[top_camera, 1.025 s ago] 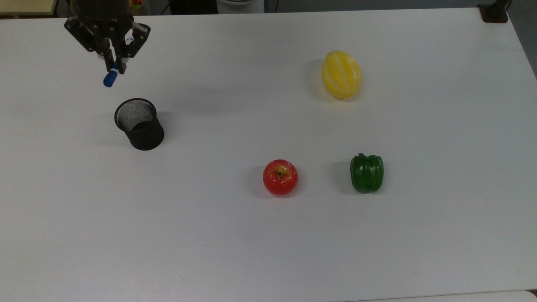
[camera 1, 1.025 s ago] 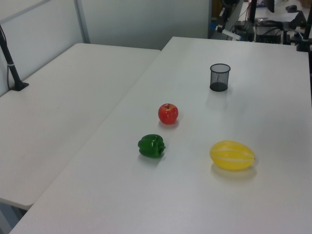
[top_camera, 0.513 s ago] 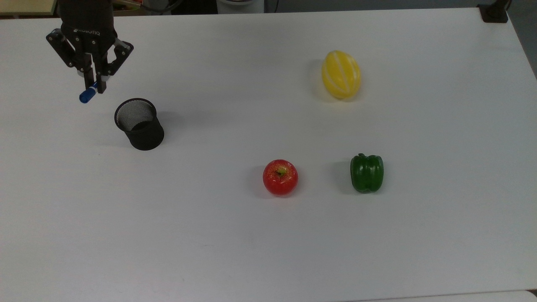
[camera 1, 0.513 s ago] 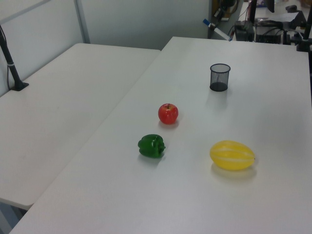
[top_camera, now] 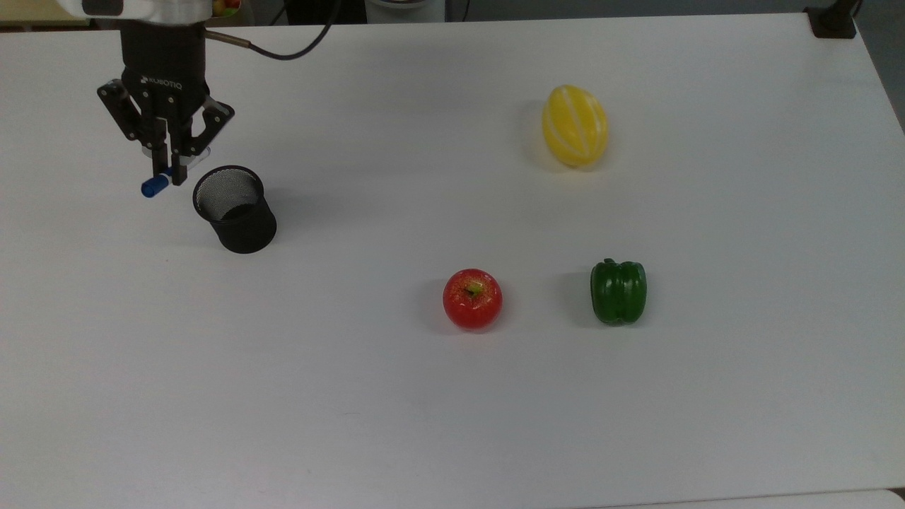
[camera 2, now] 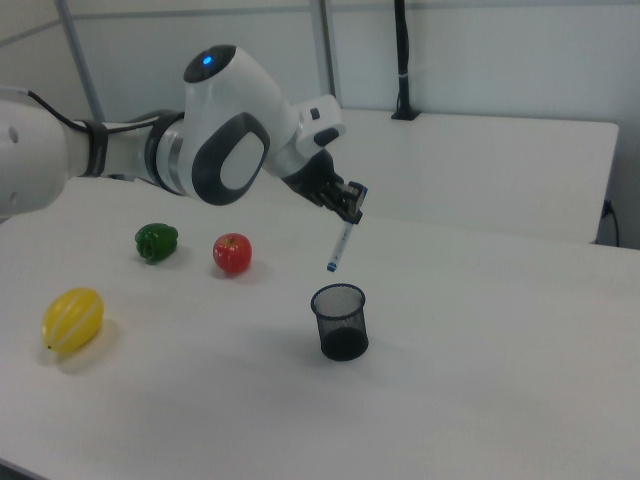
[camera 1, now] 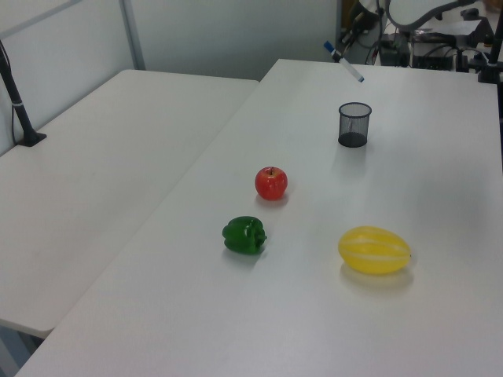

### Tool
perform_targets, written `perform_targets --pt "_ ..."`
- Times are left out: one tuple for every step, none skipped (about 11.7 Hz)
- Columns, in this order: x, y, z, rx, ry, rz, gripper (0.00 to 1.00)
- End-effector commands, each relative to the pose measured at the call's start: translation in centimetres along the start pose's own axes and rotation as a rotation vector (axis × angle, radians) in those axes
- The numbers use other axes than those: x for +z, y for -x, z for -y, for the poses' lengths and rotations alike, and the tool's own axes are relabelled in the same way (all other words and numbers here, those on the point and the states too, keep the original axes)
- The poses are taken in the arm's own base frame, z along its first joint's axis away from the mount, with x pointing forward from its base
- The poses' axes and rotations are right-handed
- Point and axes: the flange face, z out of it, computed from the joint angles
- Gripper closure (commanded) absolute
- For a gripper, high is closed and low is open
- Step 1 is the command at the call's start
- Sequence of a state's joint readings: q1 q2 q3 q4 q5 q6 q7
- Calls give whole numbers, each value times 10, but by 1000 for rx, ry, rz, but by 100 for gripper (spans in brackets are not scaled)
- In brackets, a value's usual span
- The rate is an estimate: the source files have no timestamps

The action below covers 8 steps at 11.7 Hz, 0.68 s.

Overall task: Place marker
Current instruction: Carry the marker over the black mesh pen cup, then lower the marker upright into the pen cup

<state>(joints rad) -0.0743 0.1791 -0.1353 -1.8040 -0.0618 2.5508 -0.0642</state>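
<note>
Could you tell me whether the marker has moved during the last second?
Yes. In the top view the marker has come down-frame, now just left of the mesh cup.

One bit of lettering is showing — white capitals reading "ROBOTIQ" are sitting across the black body of the gripper [top_camera: 170, 164], up in the upper left of the top view. The marker [top_camera: 154, 185] is carrying a blue band, but its print is coming through too small to read — nothing else legible.
</note>
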Motion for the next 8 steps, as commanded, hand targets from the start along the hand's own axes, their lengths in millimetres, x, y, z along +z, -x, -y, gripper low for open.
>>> perform_targets --pt "17 34 9 9 -12 -27 88" --pt "29 45 12 6 -14 -43 88" --pt "35 53 13 7 -14 -51 88" --pt "40 58 14 6 -15 -42 87" --pt "46 63 15 4 -16 -29 87" --pt "52 66 16 2 -16 -23 87" --pt "55 66 16 3 -16 -23 87" --pt "55 67 16 3 -16 -22 87"
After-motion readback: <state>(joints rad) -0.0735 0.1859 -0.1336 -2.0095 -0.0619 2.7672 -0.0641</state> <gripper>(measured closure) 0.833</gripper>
